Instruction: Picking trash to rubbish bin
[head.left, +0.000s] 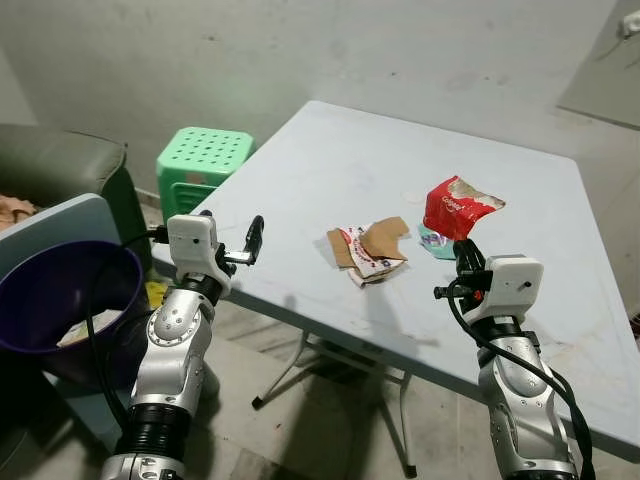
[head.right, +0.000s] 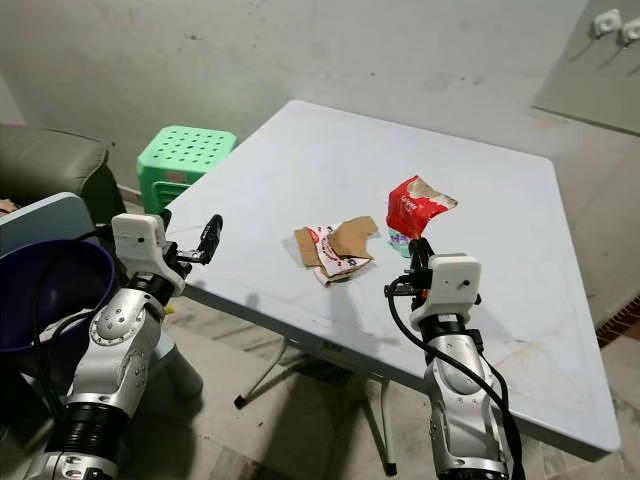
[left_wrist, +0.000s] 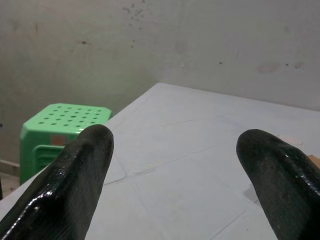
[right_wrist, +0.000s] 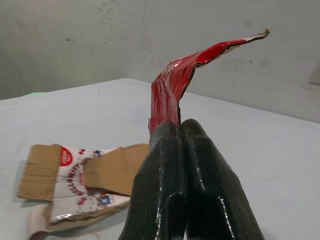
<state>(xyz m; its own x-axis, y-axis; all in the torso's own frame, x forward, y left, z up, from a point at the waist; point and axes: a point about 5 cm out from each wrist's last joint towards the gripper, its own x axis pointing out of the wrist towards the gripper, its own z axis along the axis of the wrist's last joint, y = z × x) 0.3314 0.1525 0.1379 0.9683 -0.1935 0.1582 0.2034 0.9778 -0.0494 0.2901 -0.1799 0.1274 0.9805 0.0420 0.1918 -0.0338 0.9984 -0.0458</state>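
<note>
My right gripper (head.left: 466, 248) is shut on a crumpled red wrapper (head.left: 456, 207), held up just above the white table (head.left: 330, 150); the right wrist view has the red wrapper (right_wrist: 172, 85) rising from between the closed fingers (right_wrist: 160, 170). A torn piece of brown cardboard packaging (head.left: 368, 250) lies flat on the table to the left of that gripper. A small teal scrap (head.left: 434, 241) lies beneath the wrapper. My left gripper (head.left: 254, 240) hovers open at the table's left edge, holding nothing. The purple rubbish bin (head.left: 50, 295) stands on a light-blue chair at the far left.
A green plastic stool (head.left: 203, 160) stands by the wall beyond the table's left corner. The chair's backrest is behind the bin, with a dark sofa (head.left: 60, 165) further back. The bin holds some paper (head.left: 90, 325).
</note>
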